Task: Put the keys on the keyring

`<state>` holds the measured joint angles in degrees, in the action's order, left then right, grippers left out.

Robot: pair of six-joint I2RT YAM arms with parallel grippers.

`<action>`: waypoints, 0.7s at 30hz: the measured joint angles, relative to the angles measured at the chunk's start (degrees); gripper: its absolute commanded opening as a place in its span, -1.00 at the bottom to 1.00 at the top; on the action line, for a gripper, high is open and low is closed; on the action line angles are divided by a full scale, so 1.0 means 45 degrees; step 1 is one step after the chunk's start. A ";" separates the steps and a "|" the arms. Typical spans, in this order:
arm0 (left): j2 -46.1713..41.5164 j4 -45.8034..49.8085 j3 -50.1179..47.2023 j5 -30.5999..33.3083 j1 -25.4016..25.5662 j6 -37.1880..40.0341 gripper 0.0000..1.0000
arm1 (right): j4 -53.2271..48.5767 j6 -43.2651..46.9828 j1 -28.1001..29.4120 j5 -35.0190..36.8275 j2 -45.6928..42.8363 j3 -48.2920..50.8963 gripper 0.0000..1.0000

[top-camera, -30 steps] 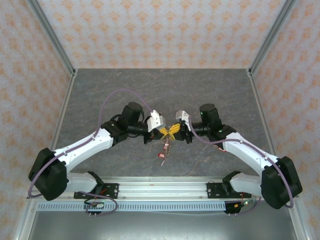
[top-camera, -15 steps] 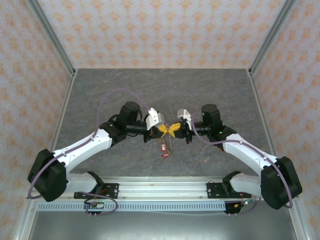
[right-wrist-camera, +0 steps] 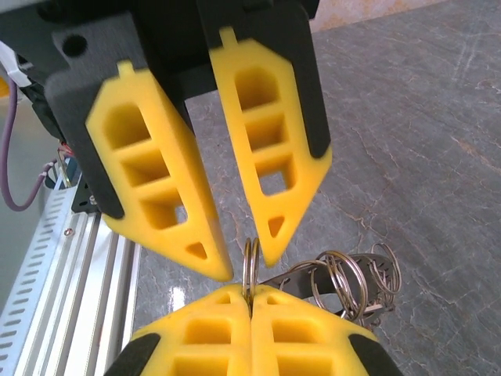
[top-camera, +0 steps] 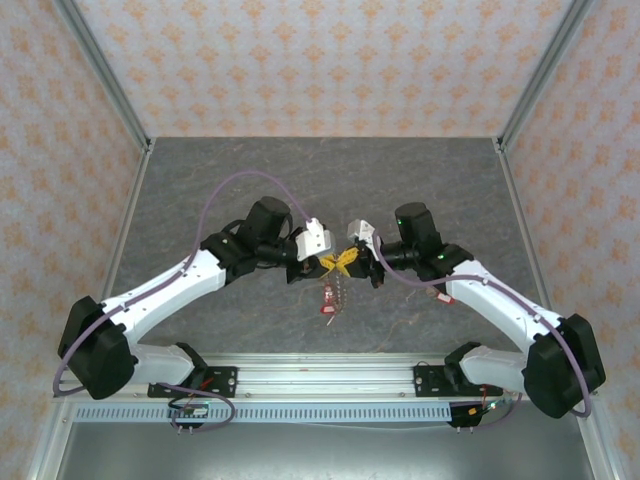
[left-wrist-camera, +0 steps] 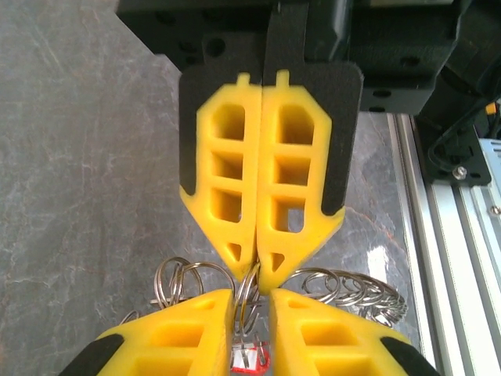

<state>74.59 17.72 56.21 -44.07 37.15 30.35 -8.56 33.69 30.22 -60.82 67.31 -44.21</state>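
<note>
Threading looks well along, at a guess: the keys (top-camera: 331, 300) and a red tag (left-wrist-camera: 249, 359) dangle below the keyring (right-wrist-camera: 251, 262) at mid-frame in the top view, though whether all are on cannot be told. The right gripper (right-wrist-camera: 249, 299) is clamped on the keyring; the left gripper (left-wrist-camera: 251, 301) stands slightly parted around it. A second earlier the left jaws were shut; both wrists have barely shifted

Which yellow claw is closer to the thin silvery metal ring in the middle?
Right. The right gripper is shut on the thin silvery metal ring; the left gripper stands open, one finger on either side of it.
</note>
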 measured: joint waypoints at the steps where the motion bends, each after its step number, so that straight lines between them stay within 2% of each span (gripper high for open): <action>1: 0.0019 0.0087 0.0000 0.0010 0.0000 0.0039 -0.59 | -0.0097 0.0073 0.0010 0.0010 0.0005 -0.0053 -1.00; 7: 0.0136 0.0520 0.0044 0.0102 0.0005 0.0291 -0.72 | -0.0350 0.0345 0.0102 0.0083 0.0005 -0.0180 -1.00; 18: 0.0180 0.0602 0.0243 0.0141 0.0083 0.0330 -0.67 | -0.0971 0.0777 0.0340 0.0495 0.0005 -0.0398 -1.00; 21: 0.0199 0.0602 0.0248 0.0136 0.0083 0.0311 -0.85 | -0.0981 0.0826 0.0355 0.0573 0.0005 -0.0398 -1.00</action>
<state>75.48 20.43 57.32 -43.46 37.52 31.75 -12.97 37.41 31.81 -58.24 67.33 -46.00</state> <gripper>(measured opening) 0.128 0.040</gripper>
